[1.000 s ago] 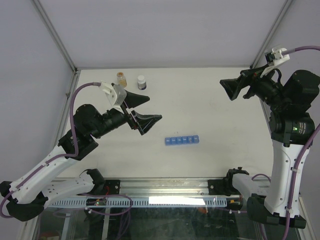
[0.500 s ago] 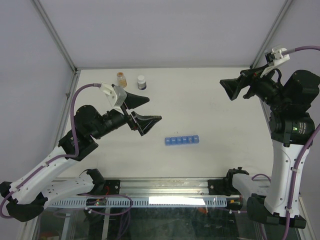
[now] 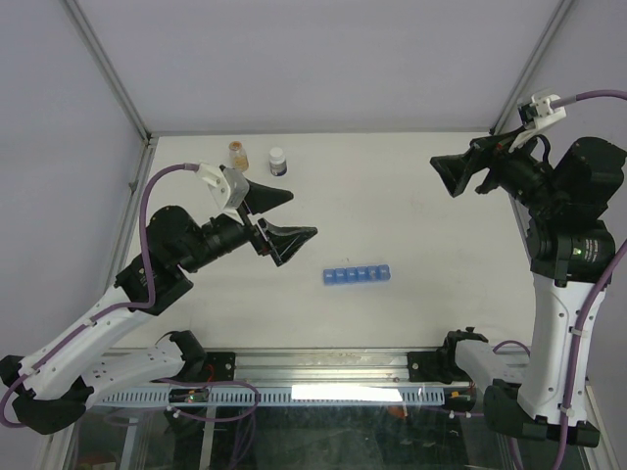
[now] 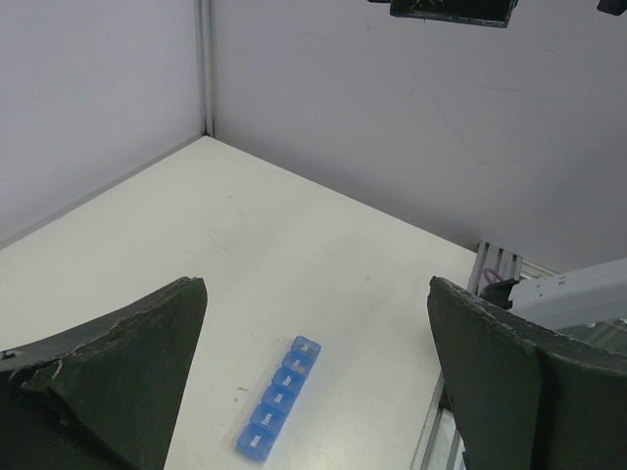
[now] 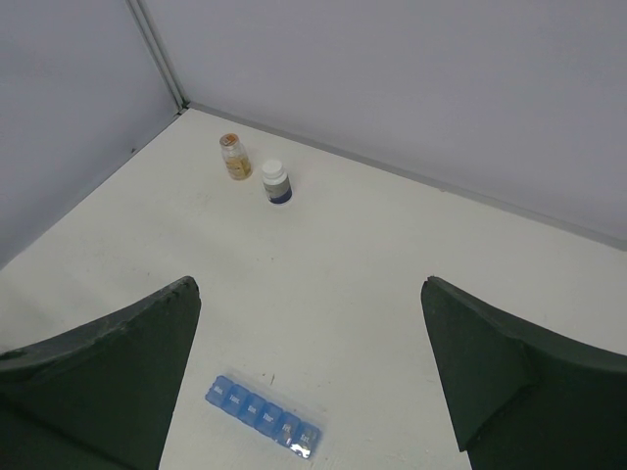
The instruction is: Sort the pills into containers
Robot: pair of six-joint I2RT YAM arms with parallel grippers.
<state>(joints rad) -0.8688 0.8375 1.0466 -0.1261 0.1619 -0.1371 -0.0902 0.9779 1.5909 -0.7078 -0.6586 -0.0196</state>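
One strip of translucent-blue containers (image 3: 356, 274), flat near the middle of the white surface (image 3: 421, 245), touched by nothing. Two end effectors, both raised and holding nothing: left end effector (image 3: 302, 212), fingers spread wide, just left of and beyond the strip; right end effector (image 3: 446, 176), fingers spread wide, far right, well apart. Two upright bottles near the far left corner: amber bottle (image 3: 238, 154), white-topped bottle (image 3: 278, 162).

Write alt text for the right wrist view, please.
A blue pill organizer strip lies on the white table, framed at the bottom by the wide-open, empty right pincer. Farther back, near the corner of the walls, a small amber bottle and a small white bottle stand close together.
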